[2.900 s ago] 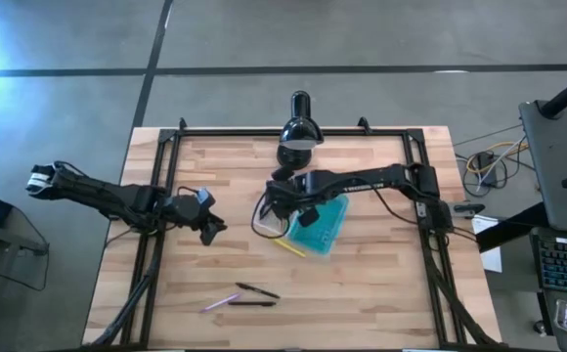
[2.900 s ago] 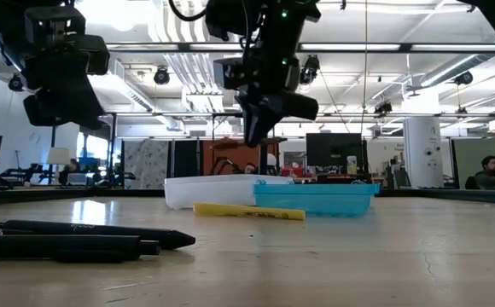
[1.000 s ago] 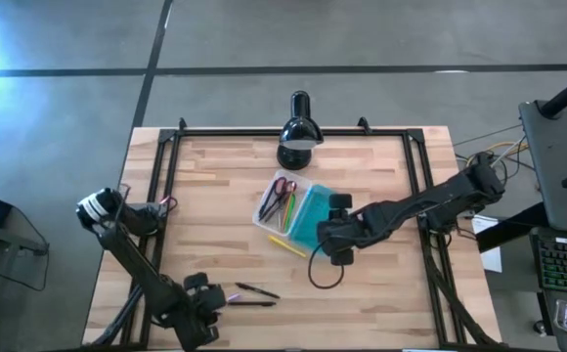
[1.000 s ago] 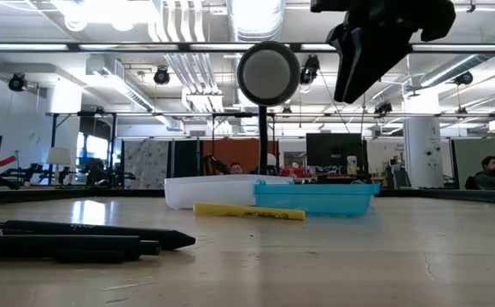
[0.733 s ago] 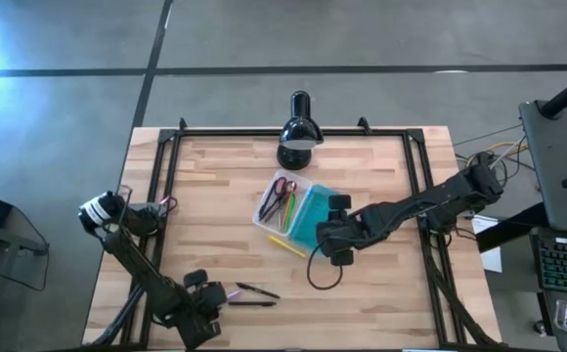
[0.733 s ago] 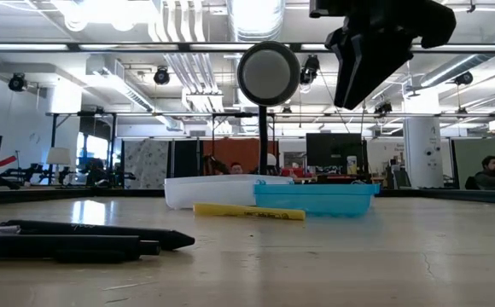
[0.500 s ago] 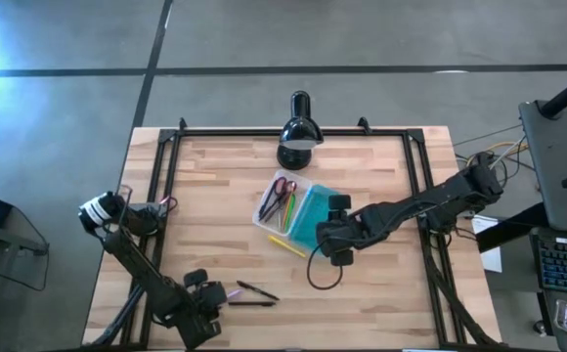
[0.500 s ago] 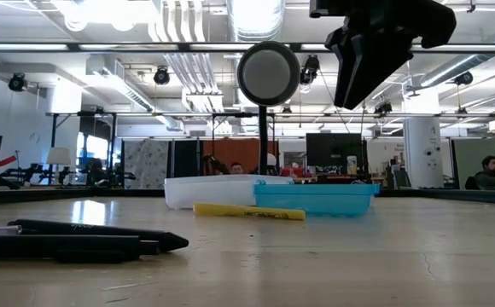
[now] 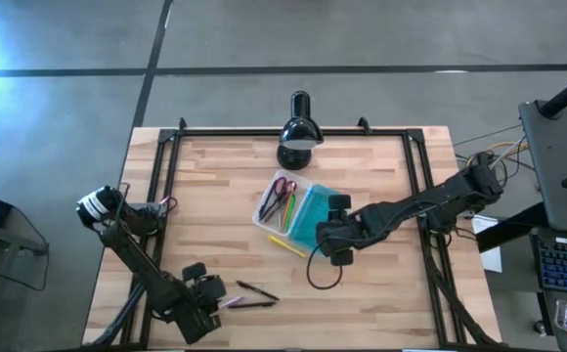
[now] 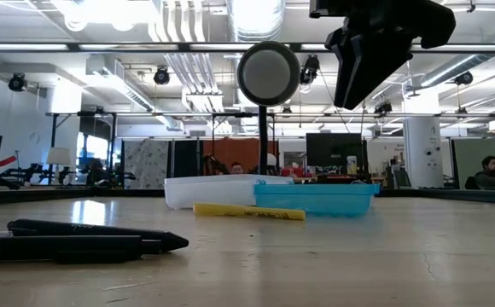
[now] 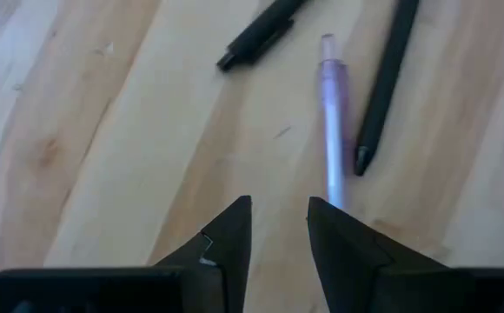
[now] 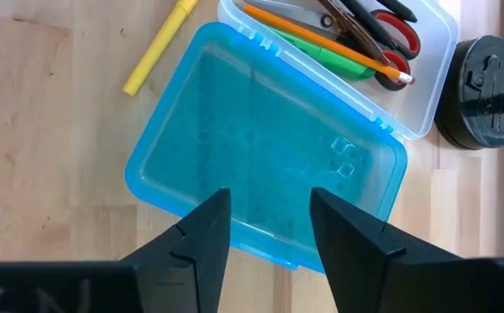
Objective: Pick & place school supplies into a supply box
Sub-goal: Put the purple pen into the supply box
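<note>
The supply box's clear tray [image 9: 282, 198] holds red-handled scissors [image 12: 378, 26], an orange pencil [image 12: 321, 43] and a green pen [image 12: 334, 59]. Its turquoise lid [image 9: 315, 220] lies open beside the tray. A yellow pen [image 9: 288, 244] lies on the table against the lid's near side. My right gripper [image 12: 269, 204] hovers open above the lid, high over the table in the low view [image 10: 375, 43]. My left gripper [image 11: 278, 213] is open and low at the table's near left [image 9: 210, 293]. Before it lie a pink pen [image 11: 332, 122] and two dark pens [image 11: 261, 30] [image 11: 387, 83]. My left gripper's one fingertip [image 11: 326, 222] stands right over the pink pen's near end [image 11: 332, 187]. Whether it touches the pen I cannot tell. The pen lies flat on the table, pointing away along the fingers.
A black desk lamp [image 9: 298, 132] stands at the table's far edge, just behind the tray. Black frame rails run along the table's left and right sides. Bare wood lies between the pens and the box.
My left gripper has moved across and down to the pens at the near left. The farther dark pen has turned slightly on the table. My right gripper has moved and opened above the lid.
</note>
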### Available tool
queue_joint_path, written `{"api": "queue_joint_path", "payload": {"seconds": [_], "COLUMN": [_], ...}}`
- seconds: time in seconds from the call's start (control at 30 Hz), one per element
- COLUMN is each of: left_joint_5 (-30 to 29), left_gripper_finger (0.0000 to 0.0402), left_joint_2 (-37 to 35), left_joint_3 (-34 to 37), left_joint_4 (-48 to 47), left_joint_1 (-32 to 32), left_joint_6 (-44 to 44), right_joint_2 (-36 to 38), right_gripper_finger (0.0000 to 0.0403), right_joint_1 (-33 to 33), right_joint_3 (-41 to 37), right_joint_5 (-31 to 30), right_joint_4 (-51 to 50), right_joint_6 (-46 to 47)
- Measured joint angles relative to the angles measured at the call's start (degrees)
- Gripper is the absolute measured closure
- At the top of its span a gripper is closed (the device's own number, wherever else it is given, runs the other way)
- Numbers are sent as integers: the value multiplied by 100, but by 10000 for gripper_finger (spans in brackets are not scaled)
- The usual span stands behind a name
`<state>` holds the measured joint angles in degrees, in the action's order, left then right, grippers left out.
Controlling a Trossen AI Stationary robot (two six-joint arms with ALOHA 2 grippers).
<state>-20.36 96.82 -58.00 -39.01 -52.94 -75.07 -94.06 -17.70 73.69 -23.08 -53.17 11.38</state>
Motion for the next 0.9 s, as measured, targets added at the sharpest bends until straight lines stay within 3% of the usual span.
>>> {"api": "queue_joint_path", "payload": {"seconds": [0.33, 0.9], "left_joint_5": [48, 377], "left_gripper_finger": [303, 303], "left_joint_2": [-25, 496], "left_joint_3": [6, 1], "left_joint_4": [843, 842], "left_joint_1": [-40, -40], "left_joint_6": [-2, -4], "right_joint_2": [-2, -2], "right_gripper_finger": [252, 252], "right_joint_1": [25, 62], "right_joint_3": [0, -301], "right_joint_5": [1, 1], "right_joint_4": [-55, -59], "right_joint_6": [-1, -149]}}
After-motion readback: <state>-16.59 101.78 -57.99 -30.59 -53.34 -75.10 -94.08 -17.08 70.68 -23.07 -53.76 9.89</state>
